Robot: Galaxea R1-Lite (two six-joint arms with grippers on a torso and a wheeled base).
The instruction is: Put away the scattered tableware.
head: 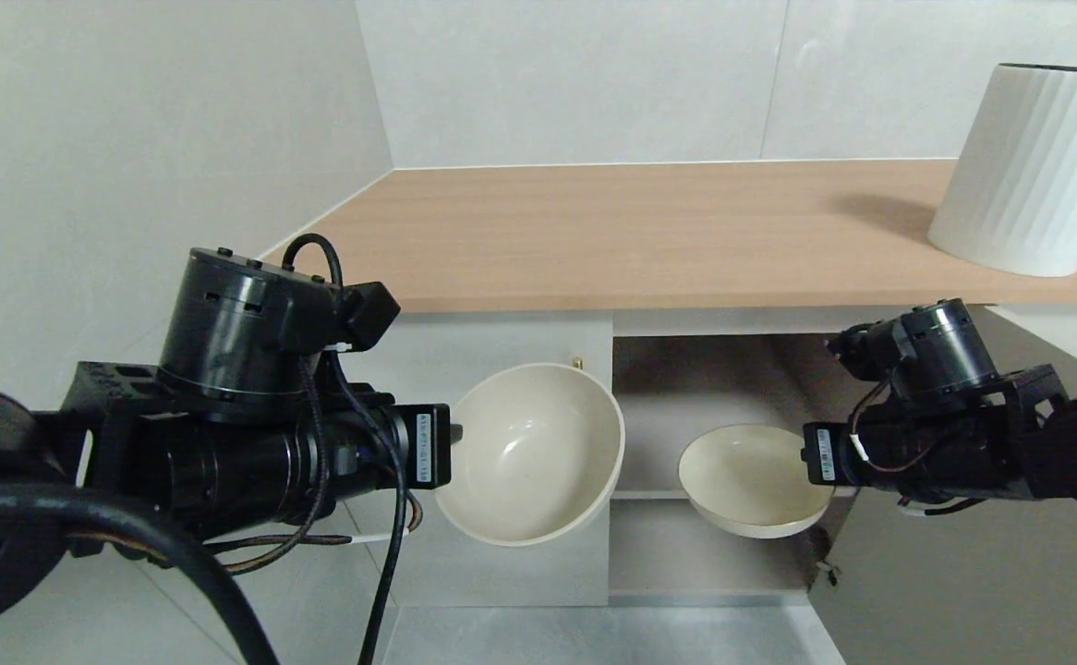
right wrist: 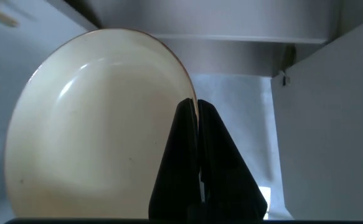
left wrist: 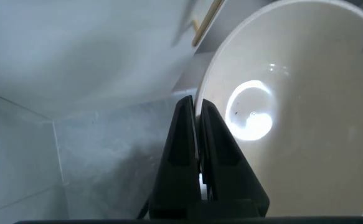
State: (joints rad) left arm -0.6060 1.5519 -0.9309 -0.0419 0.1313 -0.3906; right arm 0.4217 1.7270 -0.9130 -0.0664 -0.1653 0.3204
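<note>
Left gripper (left wrist: 197, 109) pinches the deep bowl (left wrist: 306, 93); right gripper (right wrist: 197, 109) pinches the shallow bowl (right wrist: 100, 124).

Bowls, cream: two. I hold both, the deeper bowl (head: 534, 453) clamped by its rim in my left gripper (left wrist: 198, 115), the shallower bowl (head: 751, 480) by its rim in my right gripper (right wrist: 197, 112).
Grippers, mine: two, one bowl to each.
White ribbed container (head: 1028, 166): one.
Wooden countertop (head: 640, 231): one.
Closed cabinet door (head: 502, 337): one, bearing one brass bar handle.
Open cabinet compartment (head: 705, 388): one, with one shelf (head: 649, 495).
</note>
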